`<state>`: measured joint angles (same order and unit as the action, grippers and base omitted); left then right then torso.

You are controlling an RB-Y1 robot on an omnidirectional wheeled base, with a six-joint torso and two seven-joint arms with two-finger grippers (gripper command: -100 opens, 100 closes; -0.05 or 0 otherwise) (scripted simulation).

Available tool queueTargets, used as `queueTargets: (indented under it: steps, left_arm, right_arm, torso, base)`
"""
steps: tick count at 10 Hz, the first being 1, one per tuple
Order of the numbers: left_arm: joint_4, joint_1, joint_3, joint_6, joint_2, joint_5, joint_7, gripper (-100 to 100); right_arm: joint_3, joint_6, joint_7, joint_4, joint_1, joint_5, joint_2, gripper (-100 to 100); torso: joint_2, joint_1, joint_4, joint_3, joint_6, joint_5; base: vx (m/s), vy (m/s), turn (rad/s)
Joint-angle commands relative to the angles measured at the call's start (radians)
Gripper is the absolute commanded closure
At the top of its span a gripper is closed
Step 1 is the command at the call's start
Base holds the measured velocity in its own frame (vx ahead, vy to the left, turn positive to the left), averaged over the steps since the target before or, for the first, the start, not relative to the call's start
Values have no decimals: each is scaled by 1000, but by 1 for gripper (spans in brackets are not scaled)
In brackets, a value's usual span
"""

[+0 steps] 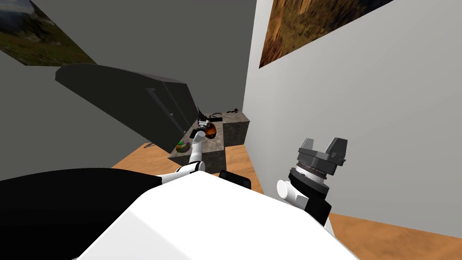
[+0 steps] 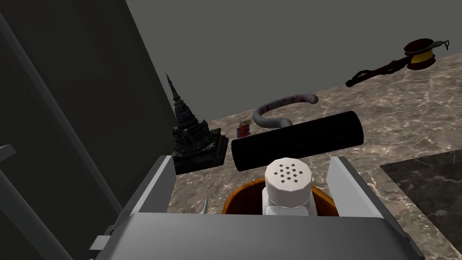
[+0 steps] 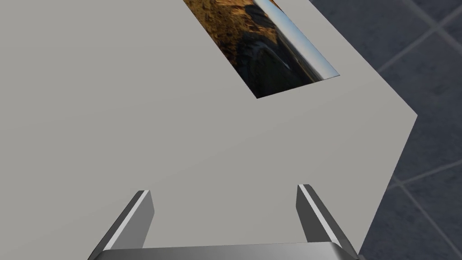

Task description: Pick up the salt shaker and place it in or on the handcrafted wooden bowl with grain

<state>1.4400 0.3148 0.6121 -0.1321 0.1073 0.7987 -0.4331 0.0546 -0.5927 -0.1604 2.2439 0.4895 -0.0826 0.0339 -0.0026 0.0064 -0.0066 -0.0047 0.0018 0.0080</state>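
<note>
Shaker point(image 2: 288, 183) stands upright in the bowl point(image 2: 237, 195), between my left pincer's point(image 2: 249, 158) released blades, neither touching it. The placing looks done. A cylinder point(image 2: 297, 140) lies at twelve o'clock beyond. Right pincer point(image 3: 224, 188) idles open at two o'clock.

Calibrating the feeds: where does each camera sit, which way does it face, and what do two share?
Head view: on the head, looking forward and slightly down toward the marble counter; the left gripper over it and the raised right gripper show.
Left wrist view: on the left hand, looking along the open gripper at the salt shaker and orange-brown bowl.
Right wrist view: on the right hand, facing a pale wall past its open gripper.
Shared: head and left wrist views both show the counter and bowl.
</note>
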Motion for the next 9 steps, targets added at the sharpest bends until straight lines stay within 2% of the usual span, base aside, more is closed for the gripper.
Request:
queueTargets:
  steps: [1,2,9]
  left_arm:
    - [0,0,0,0,0,0,0,0]
    - [5,24,21,-46,21,-4,-7,-100]
    - [21,109,93,-207,96,-17,-33,-100]
  right_arm:
    - [0,0,0,0,0,0,0,0]
    - [0,0,0,0,0,0,0,0]
    - [0,0,0,0,0,0,0,0]
  torso:
    - [0,0,0,0,0,0]
    - [0,0,0,0,0,0]
    - [-1,-5,0,-1,0,-1]
  base:
    - [0,0,0]
    - [13,-54,109]
    - [16,-83,83]
